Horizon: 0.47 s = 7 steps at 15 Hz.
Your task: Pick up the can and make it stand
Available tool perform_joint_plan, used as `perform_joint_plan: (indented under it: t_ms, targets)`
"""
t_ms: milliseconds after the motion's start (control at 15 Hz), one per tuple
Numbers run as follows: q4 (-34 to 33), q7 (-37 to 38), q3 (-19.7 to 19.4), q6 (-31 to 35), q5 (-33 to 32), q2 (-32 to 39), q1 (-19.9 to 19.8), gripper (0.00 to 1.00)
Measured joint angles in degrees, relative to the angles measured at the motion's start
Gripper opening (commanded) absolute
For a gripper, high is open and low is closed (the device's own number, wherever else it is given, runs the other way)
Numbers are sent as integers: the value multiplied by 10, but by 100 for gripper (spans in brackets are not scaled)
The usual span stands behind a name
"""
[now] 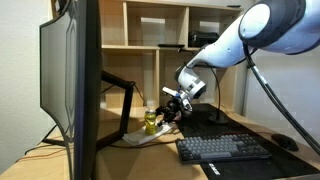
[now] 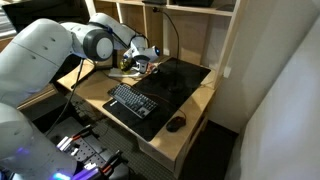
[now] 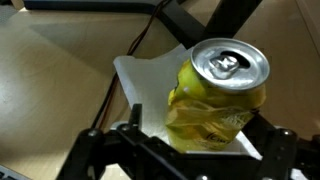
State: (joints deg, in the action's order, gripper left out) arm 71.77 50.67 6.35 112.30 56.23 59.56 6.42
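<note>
Wrist view: the can (image 3: 218,95) sat between the pincer (image 3: 200,128) fingers, lid end up. Shiny metal top with pull tab, yellow-green wall dented and crumpled. A white paper sheet (image 3: 150,75) lay under it on the tan table (image 3: 60,80). The fingers were open, not clamping the can. The exterior views hid the dents but showed a black keyboard (image 1: 225,148) and a rounded mouse (image 2: 176,124), both well apart from the pincer.
</note>
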Motion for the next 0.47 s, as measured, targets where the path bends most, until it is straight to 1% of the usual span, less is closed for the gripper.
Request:
perform_joint_plan:
  t_ms: [133, 200, 467]
  targets:
    - [-7, -1, -7, 8, -22, 0, 4, 100]
    - [-9, -4, -12, 23, -36, 0, 8, 100]
    - [-12, -26, -25, 121, -88, 3, 31, 100]
